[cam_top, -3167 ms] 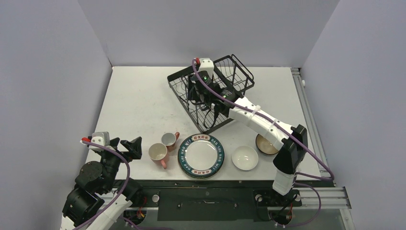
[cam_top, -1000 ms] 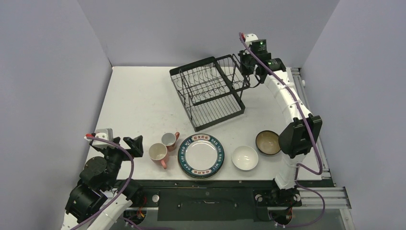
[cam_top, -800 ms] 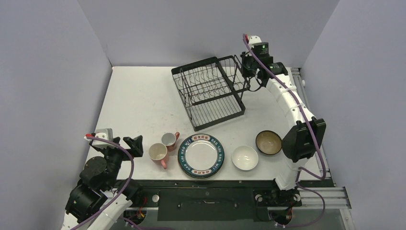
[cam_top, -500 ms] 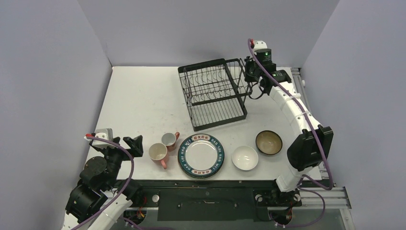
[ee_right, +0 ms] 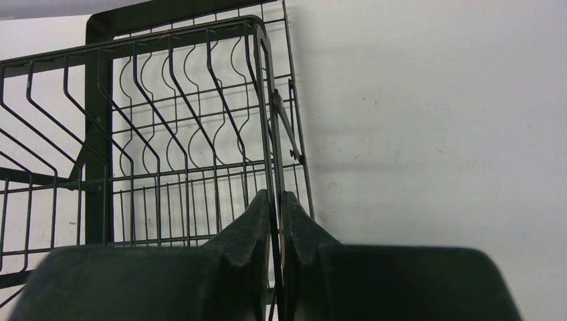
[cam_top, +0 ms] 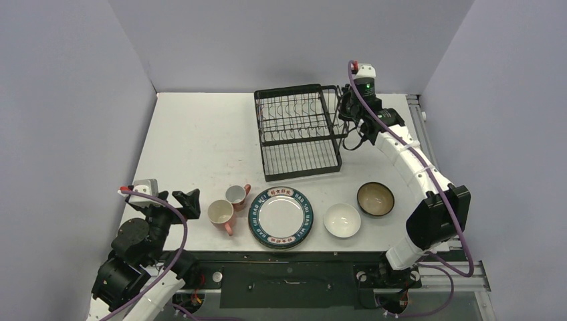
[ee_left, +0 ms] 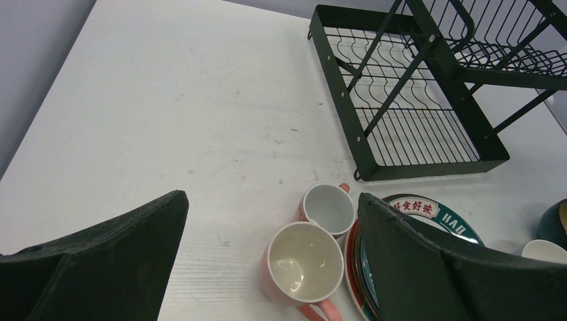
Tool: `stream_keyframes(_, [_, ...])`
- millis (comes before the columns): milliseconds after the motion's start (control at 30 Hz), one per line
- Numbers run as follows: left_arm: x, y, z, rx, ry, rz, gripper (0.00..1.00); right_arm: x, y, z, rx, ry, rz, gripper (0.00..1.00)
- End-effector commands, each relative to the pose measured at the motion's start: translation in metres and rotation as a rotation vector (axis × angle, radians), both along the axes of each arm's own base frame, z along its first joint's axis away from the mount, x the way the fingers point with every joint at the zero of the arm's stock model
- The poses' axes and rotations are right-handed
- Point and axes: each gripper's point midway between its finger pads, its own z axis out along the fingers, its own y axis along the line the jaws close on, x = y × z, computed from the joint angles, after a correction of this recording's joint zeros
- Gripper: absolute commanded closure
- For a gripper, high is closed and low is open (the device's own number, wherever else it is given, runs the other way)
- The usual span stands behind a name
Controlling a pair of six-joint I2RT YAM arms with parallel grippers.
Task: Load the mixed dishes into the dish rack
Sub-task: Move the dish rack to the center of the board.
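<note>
Your right fingers pinch the dish rack's side wire, likely to square it near the table's far edge. Your left fingers hang open, empty, beside dishes at the near edge.

I have the black wire dish rack upright on the counter, slotted upper tier over a flat lower tray. The right tool is clamped on a thin wire at the right-hand end of the upper tier. The dishes sit on the counter in a row on the near side of the rack, well apart from that tool. Straight ahead of the wide-spread left tool stand a larger pink mug and, just behind it, a smaller pink mug, both upright. Right of them the green-rimmed lettered plate lies flat, a red edge showing beneath it. Further right sit the white bowl and the dark brown-gold bowl, mouths up.
</note>
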Motion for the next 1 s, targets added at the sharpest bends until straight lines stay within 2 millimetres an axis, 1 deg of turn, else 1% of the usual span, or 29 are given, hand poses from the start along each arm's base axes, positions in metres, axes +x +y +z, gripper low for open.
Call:
stream_keyframes(0, [0.005,-0.005,0.011,-0.005,-0.034,-0.017,0.04,0.003,0.008,0.018,0.083,-0.043,-0.052,1.00])
stream_keyframes(100, [0.006,-0.006,0.010,0.001,-0.028,-0.021,0.04,0.001,0.007,0.020,0.073,-0.042,-0.047,1.00])
stream_keyframes(167, [0.007,-0.008,0.009,0.002,-0.023,-0.029,0.04,-0.003,0.005,0.021,0.069,-0.043,-0.044,0.95])
stream_keyframes(200, [0.007,-0.010,0.009,0.004,-0.020,-0.036,0.04,-0.005,0.005,0.023,0.066,-0.045,-0.041,0.88])
stream_keyframes(233, [0.008,-0.011,0.009,0.005,-0.020,-0.037,0.04,-0.006,0.004,0.023,0.062,-0.043,-0.040,0.84])
stream_keyframes(267, [0.009,-0.011,0.008,0.007,-0.017,-0.039,0.04,-0.008,0.003,0.023,0.055,-0.042,-0.039,0.76])
stream_keyframes(300, [0.009,-0.011,0.008,0.008,-0.015,-0.038,0.04,-0.009,0.001,0.023,0.050,-0.039,-0.040,0.74])
stream_keyframes(333, [0.010,-0.011,0.007,0.011,-0.010,-0.034,0.04,-0.010,-0.001,0.024,0.045,-0.039,-0.042,0.69])
stream_keyframes(367, [0.010,-0.011,0.008,0.010,-0.009,-0.033,0.04,-0.012,-0.002,0.024,0.040,-0.038,-0.041,0.66])
stream_keyframes(400, [0.011,-0.012,0.008,0.011,-0.006,-0.036,0.04,-0.014,-0.004,0.024,0.037,-0.038,-0.043,0.59])
stream_keyframes(467, [0.011,-0.013,0.010,0.006,-0.009,-0.037,0.04,-0.017,-0.007,0.028,0.033,-0.043,-0.043,0.51])
stream_keyframes(533, [0.012,-0.014,0.010,0.006,-0.007,-0.038,0.04,-0.020,-0.010,0.033,0.032,-0.053,-0.044,0.46])
stream_keyframes(667, [0.012,-0.017,0.018,0.006,-0.010,-0.057,0.04,-0.030,-0.013,0.042,0.034,-0.069,-0.039,0.42])
stream_keyframes(700, [0.013,-0.021,0.018,0.010,0.001,-0.074,0.04,-0.034,-0.014,0.047,0.037,-0.079,-0.037,0.42])
stream_keyframes(733, [0.012,-0.022,0.023,0.010,-0.001,-0.084,0.04,-0.036,-0.014,0.047,0.038,-0.077,-0.032,0.42])
stream_keyframes(767, [0.014,-0.024,0.022,0.019,0.017,-0.090,0.04,-0.040,-0.014,0.053,0.041,-0.089,-0.021,0.42])
stream_keyframes(800, [0.012,-0.024,0.029,0.014,0.015,-0.090,0.04,-0.043,-0.011,0.053,0.048,-0.086,0.000,0.42])
stream_keyframes(833, [0.015,-0.025,0.029,0.022,0.031,-0.090,0.04,-0.048,-0.012,0.056,0.046,-0.088,0.013,0.41])
stream_keyframes(867, [0.013,-0.024,0.036,0.018,0.028,-0.092,0.04,-0.051,-0.008,0.056,0.051,-0.082,0.038,0.41])
stream_keyframes(900, [0.014,-0.028,0.038,0.022,0.036,-0.107,0.04,-0.056,-0.008,0.061,0.061,-0.093,0.049,0.41])
stream_keyframes(933, [0.012,-0.028,0.045,0.019,0.028,-0.114,0.04,-0.059,-0.003,0.059,0.080,-0.091,0.072,0.41])
stream_keyframes(967, [0.013,-0.031,0.046,0.021,0.038,-0.123,0.04,-0.066,-0.001,0.060,0.096,-0.094,0.096,0.41])
